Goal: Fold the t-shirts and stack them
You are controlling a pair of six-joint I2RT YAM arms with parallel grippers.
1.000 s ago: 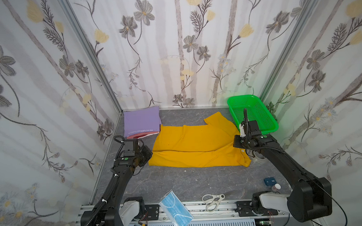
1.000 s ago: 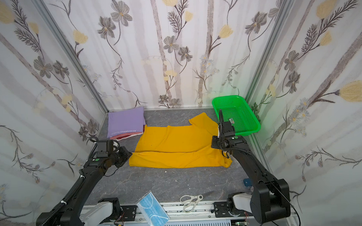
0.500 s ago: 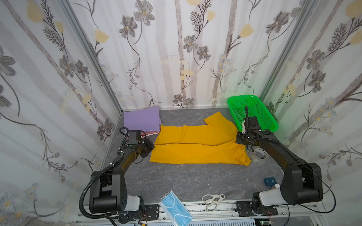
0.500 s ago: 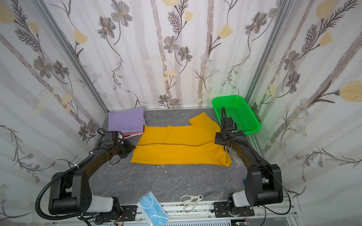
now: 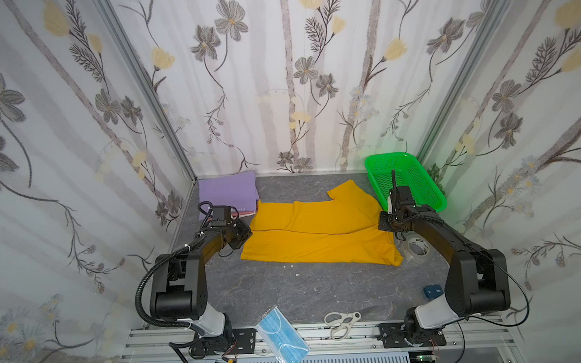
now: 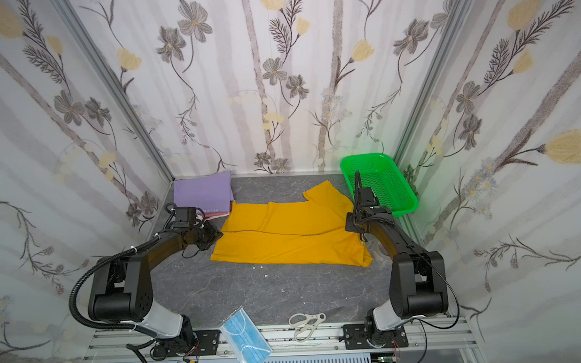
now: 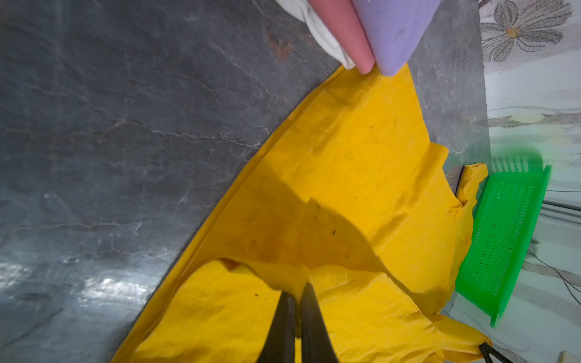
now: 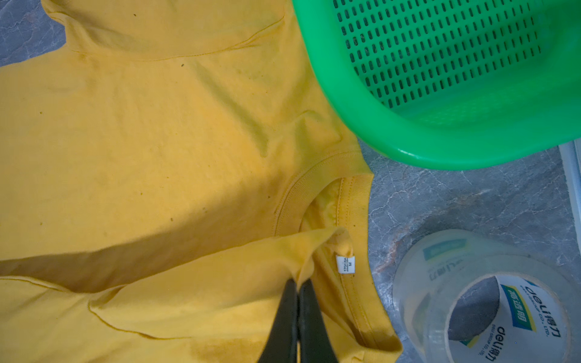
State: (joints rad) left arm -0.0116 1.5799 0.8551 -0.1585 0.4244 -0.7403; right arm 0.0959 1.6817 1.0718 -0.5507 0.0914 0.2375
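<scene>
At the end of the table farthest from the green mesh basket (image 5: pixel 405 181), a folded stack of t-shirts (image 5: pixel 228 194), lilac on top with pink and white beneath, sits in the corner. Just basket-ward of it, the left gripper (image 7: pixel 297 301) has its fingers pressed together on a raised fold of the mustard-yellow t-shirt (image 5: pixel 318 241). The shirt lies spread flat from the stack across to the basket, with one sleeve reaching up alongside the basket's wall. At the basket end, the right gripper (image 8: pixel 297 286) is likewise clamped on a thin pinch of yellow cloth beside the collar label. A roll of clear tape (image 8: pixel 484 301) stands close to the collar, on the side away from the basket. A lengthwise fold appears to be under way. Both holds are slim, so either could slip and drop the flap. Uneven travel between the arms would skew the crease. The shirt's edge touches the stack's corner in the left wrist view, so dragging it could pull the stack askew. The right arm could also nudge the basket or the tape.
</scene>
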